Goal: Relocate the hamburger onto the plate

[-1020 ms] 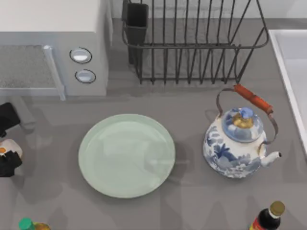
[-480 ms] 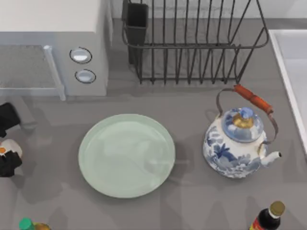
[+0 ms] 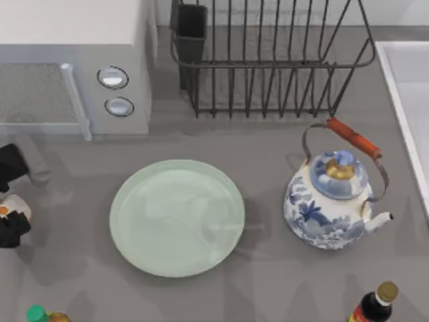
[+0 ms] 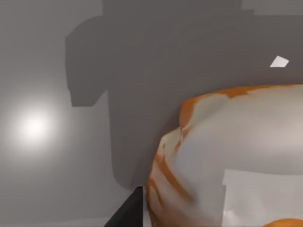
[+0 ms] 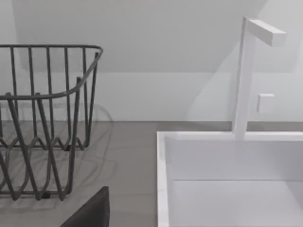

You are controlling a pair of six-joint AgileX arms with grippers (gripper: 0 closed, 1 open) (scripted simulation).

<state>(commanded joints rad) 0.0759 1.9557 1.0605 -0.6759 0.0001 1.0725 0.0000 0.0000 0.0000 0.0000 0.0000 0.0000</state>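
While the plate (image 3: 177, 217) lies bare at the middle of the worktop (image 3: 268, 154), the left gripper (image 3: 9, 201) sits at the worktop's left edge, its black fingers (image 3: 12, 231) clamped on the hamburger (image 3: 15, 208), well left of the plate. The right gripper's fingers: cannot tell.

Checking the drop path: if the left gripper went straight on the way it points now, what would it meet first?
The left gripper at the table's left edge points down with the hamburger between its fingers; below is bare table, so probably that. Height above it is unclear. The plate lies off to its right.
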